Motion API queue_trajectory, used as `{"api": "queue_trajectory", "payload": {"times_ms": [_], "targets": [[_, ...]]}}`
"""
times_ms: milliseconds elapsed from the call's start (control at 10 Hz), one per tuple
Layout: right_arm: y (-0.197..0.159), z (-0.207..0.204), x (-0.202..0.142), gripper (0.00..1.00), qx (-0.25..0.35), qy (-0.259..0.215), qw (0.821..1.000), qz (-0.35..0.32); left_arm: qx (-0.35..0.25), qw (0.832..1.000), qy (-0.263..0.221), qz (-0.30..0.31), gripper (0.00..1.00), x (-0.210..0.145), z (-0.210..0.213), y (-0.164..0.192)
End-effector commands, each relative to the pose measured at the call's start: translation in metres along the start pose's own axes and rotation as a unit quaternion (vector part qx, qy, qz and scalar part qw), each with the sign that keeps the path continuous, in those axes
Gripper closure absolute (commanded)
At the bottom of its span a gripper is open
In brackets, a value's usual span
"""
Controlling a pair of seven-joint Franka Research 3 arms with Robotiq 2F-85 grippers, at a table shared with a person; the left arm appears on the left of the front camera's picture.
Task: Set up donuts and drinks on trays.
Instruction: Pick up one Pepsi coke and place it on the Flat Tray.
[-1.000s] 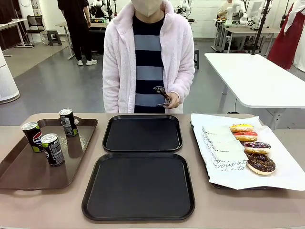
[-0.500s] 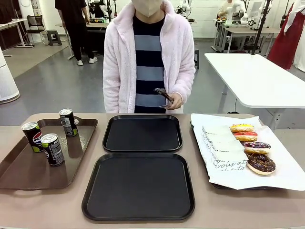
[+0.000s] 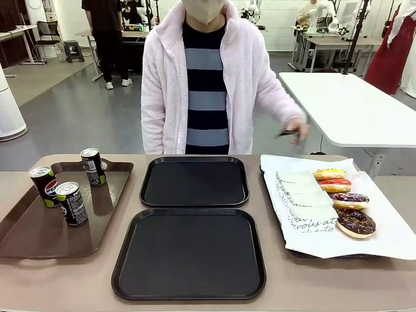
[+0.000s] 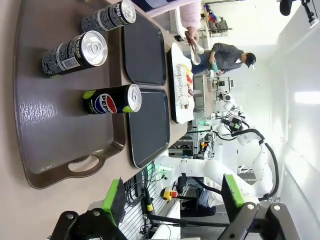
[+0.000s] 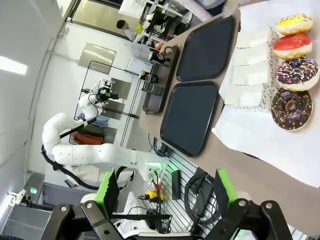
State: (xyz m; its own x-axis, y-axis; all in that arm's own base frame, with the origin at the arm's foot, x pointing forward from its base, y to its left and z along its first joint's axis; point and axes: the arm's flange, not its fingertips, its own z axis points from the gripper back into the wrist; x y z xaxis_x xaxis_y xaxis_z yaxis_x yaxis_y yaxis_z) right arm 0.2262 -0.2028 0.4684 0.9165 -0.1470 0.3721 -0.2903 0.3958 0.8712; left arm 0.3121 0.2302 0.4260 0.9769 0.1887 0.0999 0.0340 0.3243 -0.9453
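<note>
Two black trays, one far point(image 3: 195, 181) and one near point(image 3: 189, 253), lie bare mid-table. Three drinks stand on a brown tray at the left: a Pepsi can point(image 3: 44, 185), a green-marked can point(image 3: 71, 203) and another point(image 3: 92, 166). Several donuts lie in a row on white paper at the right, from a yellow one point(image 3: 329, 174) to a chocolate one point(image 3: 355, 222). My left gripper point(image 4: 173, 197) hangs open, well back from the Pepsi can point(image 4: 112, 99). My right gripper point(image 5: 165, 187) is open too, far from the chocolate donut point(image 5: 291, 108). Nothing sits between either pair of fingers.
The person stands at the far edge, one hand point(image 3: 296, 132) holding dark tongs out above the far end of the paper-lined tray point(image 3: 299, 253). The brown tray point(image 3: 39, 227) has raised rims and a handle. A white table stands behind at the right.
The person's hand with the tongs has swung from in front of the chest out to the right, toward the donuts. Cans, donuts and trays have not moved.
</note>
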Motion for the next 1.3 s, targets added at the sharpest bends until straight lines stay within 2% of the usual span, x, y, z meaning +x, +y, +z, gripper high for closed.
{"api": "queue_trajectory", "payload": {"times_ms": [0,300,500,600,700,800,900,1100,1200], "targets": [[-0.001,0.002,0.002,0.0,0.011,-0.006,1.0,0.01,-0.007,1.0,-0.003,0.0,0.0,-0.003,0.0,-0.001],[-0.001,0.002,0.002,0.0,0.011,-0.006,1.0,0.01,0.0,1.0,0.0,0.0,0.0,0.0,0.0,0.0],[-0.001,0.002,0.002,0.0,0.011,-0.006,1.0,0.01,0.117,0.992,0.013,-0.04,0.0,0.0,-0.04,-0.036],[-0.001,0.002,0.002,0.0,0.011,-0.006,1.0,0.01,0.183,0.981,0.038,-0.056,0.0,0.002,-0.066,-0.056],[-0.001,0.002,0.002,0.0,0.011,-0.006,1.0,0.01,0.268,0.956,0.085,-0.082,0.0,0.001,-0.099,-0.08],[-0.001,0.002,0.002,0.0,0.011,-0.006,1.0,0.01,0.353,0.921,0.132,-0.101,0.0,-0.002,-0.131,-0.097],[-0.001,0.002,0.002,0.0,0.011,-0.006,1.0,0.01,0.411,0.893,0.14,-0.122,0.0,-0.005,-0.162,-0.112],[-0.001,0.002,0.002,0.0,0.011,-0.006,1.0,0.01,0.486,0.847,0.154,-0.151,0.0,-0.022,-0.218,-0.13],[-0.001,0.002,0.002,0.0,0.011,-0.006,1.0,0.01,0.519,0.833,0.133,-0.135,0.0,-0.028,-0.242,-0.131]]}}
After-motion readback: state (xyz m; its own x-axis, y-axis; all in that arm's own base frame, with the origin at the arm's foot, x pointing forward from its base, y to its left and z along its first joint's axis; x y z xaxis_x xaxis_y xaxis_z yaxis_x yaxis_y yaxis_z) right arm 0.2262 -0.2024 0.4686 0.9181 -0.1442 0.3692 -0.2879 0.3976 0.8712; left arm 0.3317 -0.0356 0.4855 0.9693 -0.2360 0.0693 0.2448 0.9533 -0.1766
